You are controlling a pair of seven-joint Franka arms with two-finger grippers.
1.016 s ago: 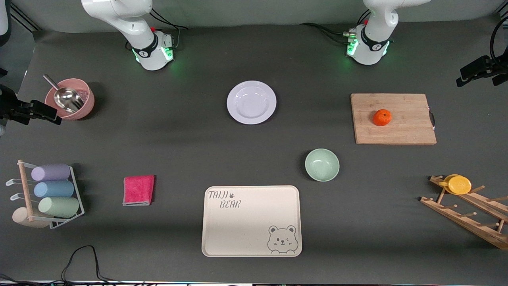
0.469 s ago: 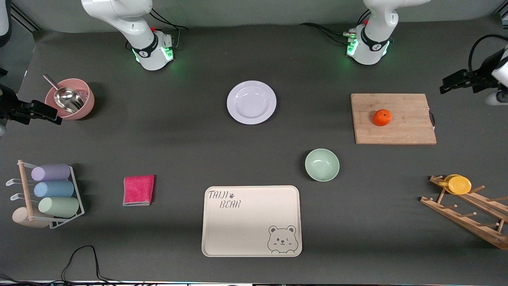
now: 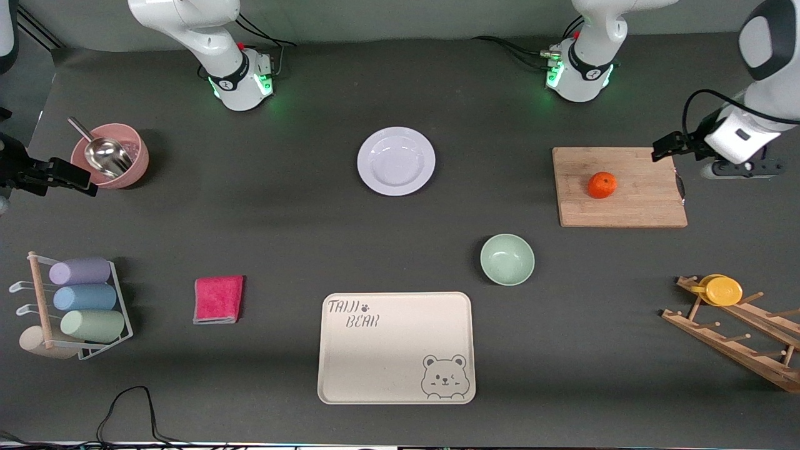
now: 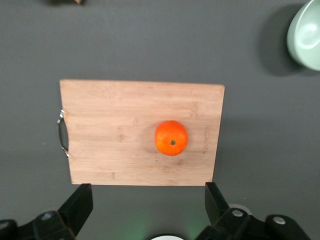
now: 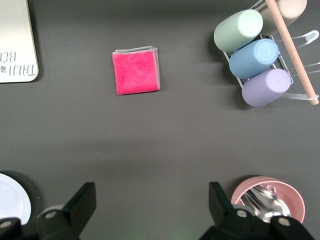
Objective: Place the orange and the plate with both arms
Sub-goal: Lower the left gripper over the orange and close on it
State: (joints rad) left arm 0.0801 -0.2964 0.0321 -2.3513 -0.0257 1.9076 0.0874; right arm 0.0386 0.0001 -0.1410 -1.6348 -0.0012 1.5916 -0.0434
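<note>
Your left tool [image 4: 145,207] hung wide open over the board's [image 3: 637,206] edge, not yet above the orange [image 3: 602,185] resting on it. You needed to centre over the fruit before descending. Your right tool [image 5: 150,207], open, waited; the plate [image 3: 396,161] sat untouched.

Through the right wrist camera I see my right gripper [image 5: 150,205] with its fingers [image 5: 85,200] spread wide above bare dark table [image 5: 165,140]. A folded pink cloth [image 5: 136,71] lies flat; pastel cups [image 5: 252,57] sit racked, near a pink bowl [image 5: 270,200] holding a metal scoop [image 5: 262,200]. The plate [image 5: 12,197] edges in.
</note>
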